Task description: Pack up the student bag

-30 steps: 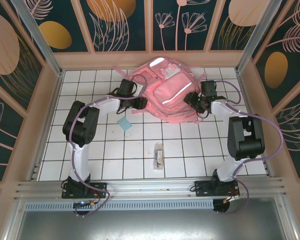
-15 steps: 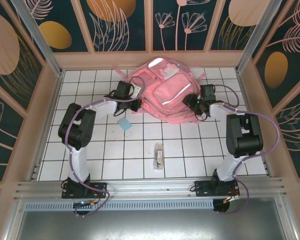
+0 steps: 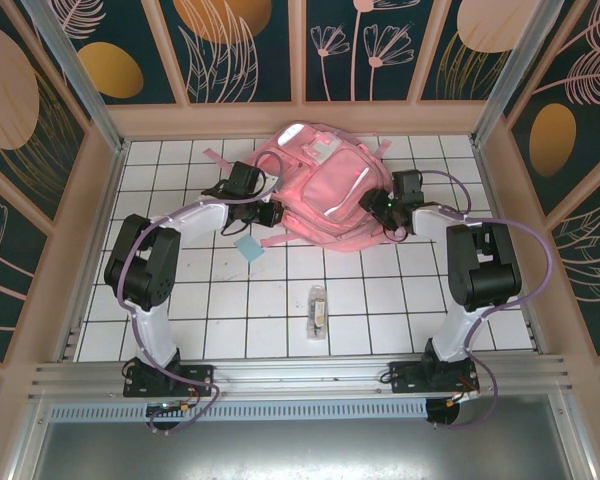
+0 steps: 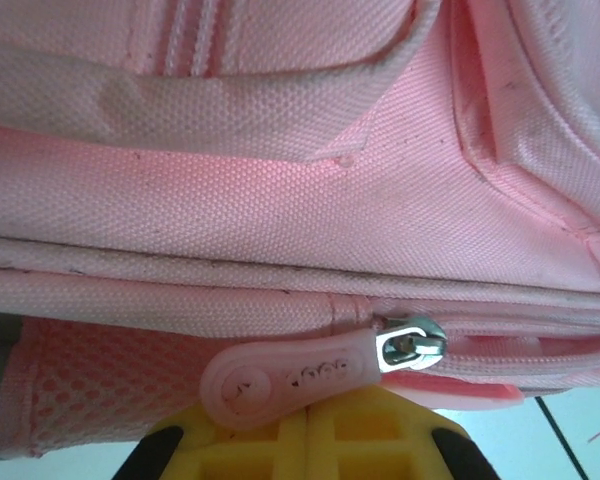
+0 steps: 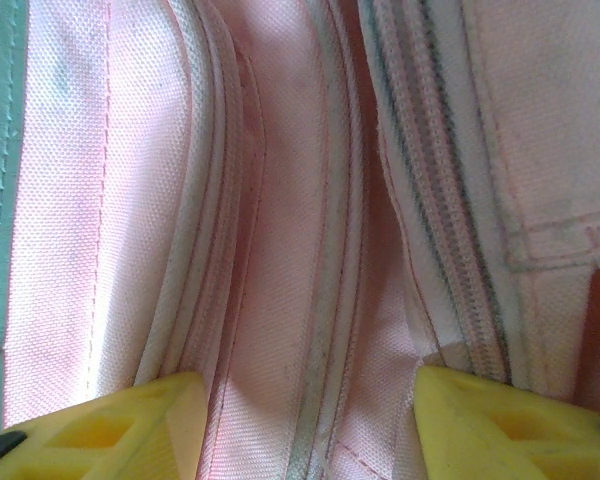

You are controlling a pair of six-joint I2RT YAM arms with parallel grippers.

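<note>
Mostly pink woven student bag (image 3: 325,205), glossy strip (image 3: 346,188), matching zipper pull (image 4: 298,383)

- Left arm (image 3: 195,212) and right arm (image 3: 458,330): glossy white link shells joined by bulky black joint housings.
- Purple cables (image 3: 551,268) run in loose loops along both arms.
- Each arm rises from a flat black base plate (image 3: 165,380).
- Left gripper (image 4: 305,435) and right gripper (image 5: 310,395) have bright yellow fingers (image 5: 110,420) moulded with hollow, ribbed cells.
</note>
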